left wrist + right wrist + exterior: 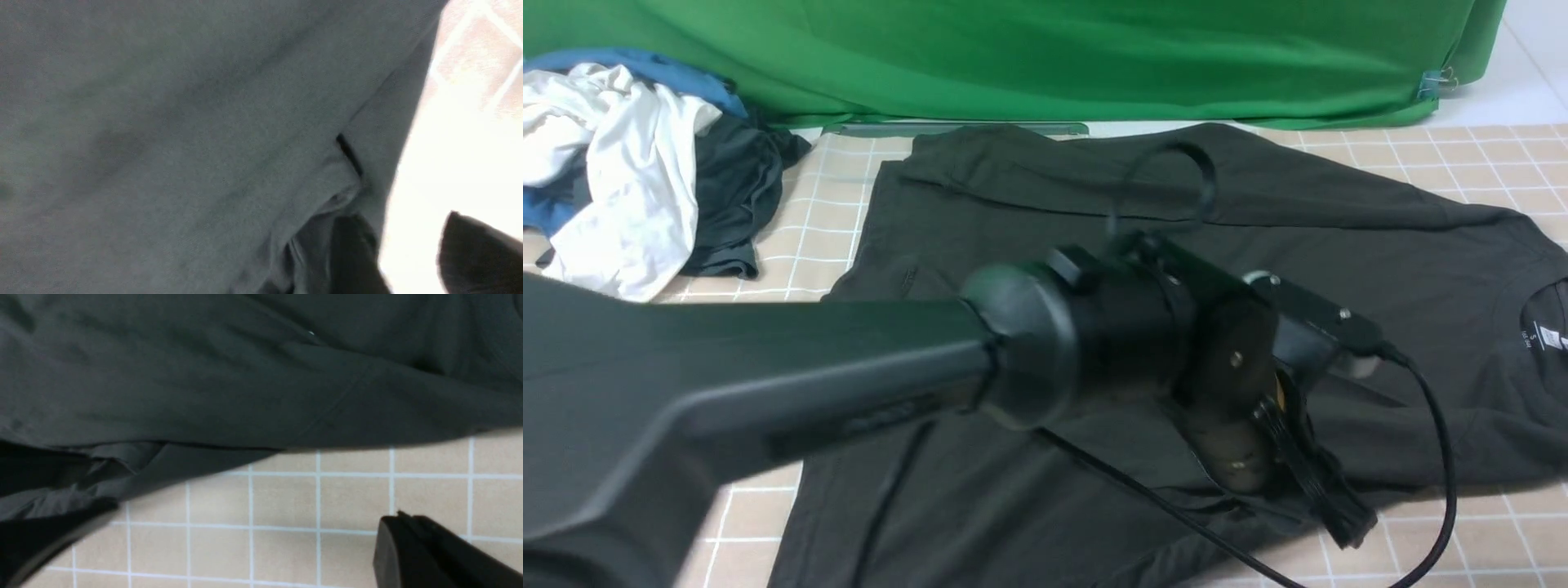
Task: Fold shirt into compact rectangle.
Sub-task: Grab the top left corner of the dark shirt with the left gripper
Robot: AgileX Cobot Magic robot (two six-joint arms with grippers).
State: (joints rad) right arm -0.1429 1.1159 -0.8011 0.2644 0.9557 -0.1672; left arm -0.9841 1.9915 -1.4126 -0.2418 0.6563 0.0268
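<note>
Left hand (1339,523): reaching across from 9 o'clock and tipping down onto the near edge of the shirt (1029,220), at about 5 o'clock of the garment. Its fingers (351,253) are standing apart, one over cloth, the other over bare table (1519,531), clamping nothing.

Right hand (402,535): fingers together, holding nothing, hanging over bare table just beside that same edge.

Shirt: lying spread sideways on the table, collar (1547,318) pointing to 3 o'clock, hem toward 9.

Step in hand, as I am judging it: taking hold of the near edge to fold it toward 12 o'clock. Doing it well is likely calling for the lower finger sliding under every layer, closing on the whole edge rather than one ply, lifting low, and keeping the trailing cable (1450,457) off the cloth.

Room: open table is showing at 6 and 2 o'clock. Green backdrop (1045,49) is crowding the far edge at 12. Heap of other clothes (629,188) is sitting at 10 o'clock, near the shirt's corner but apart.
</note>
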